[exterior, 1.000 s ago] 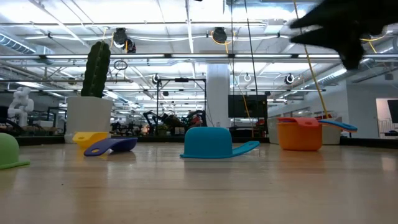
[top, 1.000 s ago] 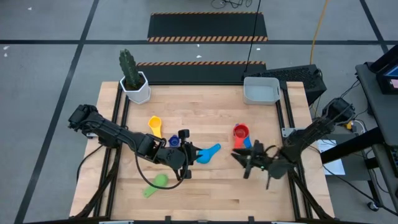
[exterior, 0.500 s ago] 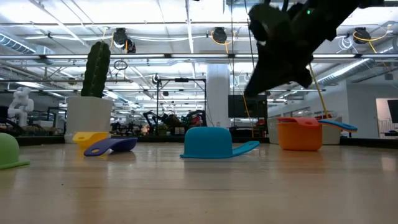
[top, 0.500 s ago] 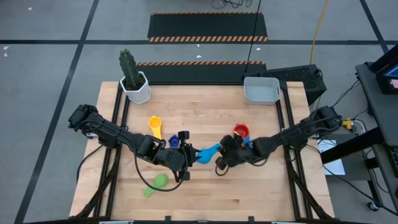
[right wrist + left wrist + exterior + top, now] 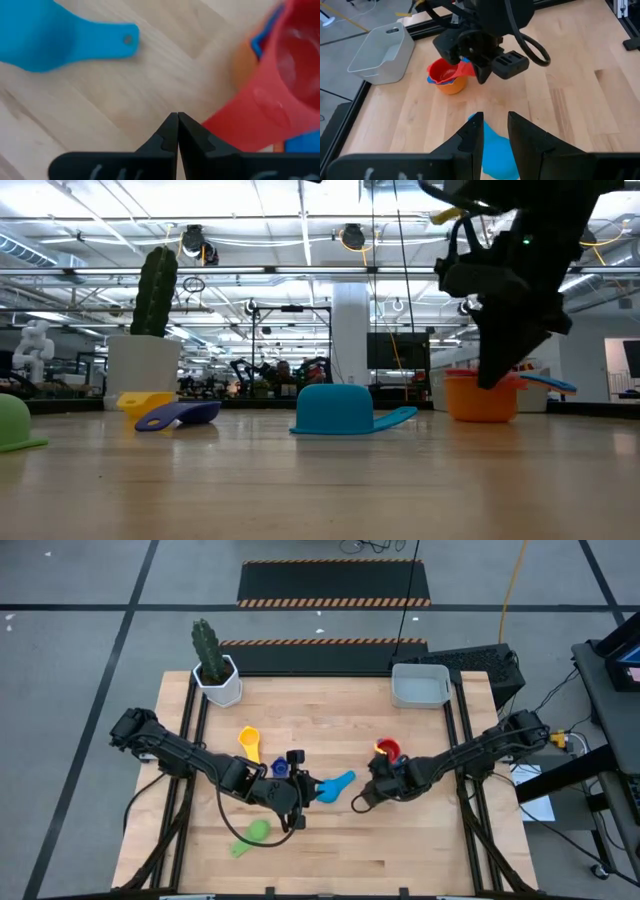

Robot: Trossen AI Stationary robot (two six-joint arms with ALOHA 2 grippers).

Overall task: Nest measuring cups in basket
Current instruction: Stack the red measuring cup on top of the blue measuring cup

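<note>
Hovering empty and clenched, the right gripper (image 5: 362, 802) must reopen to take the light blue cup (image 5: 334, 786); left gripper (image 5: 297, 790) (half-open) waits beside.

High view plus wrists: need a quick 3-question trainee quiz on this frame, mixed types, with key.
1. True or false: the basket already holds a measuring cup.
2. The right gripper is: A) open around the red cup, B) shut and holding nothing, C) shut on the light blue cup.
3. Fill in: the red cup sits nested in the ___ cup.

Key: 1 false, it looks empty. 2 B, fingers pressed together above bare table between the light blue cup and the red stack. 3 orange.
</note>
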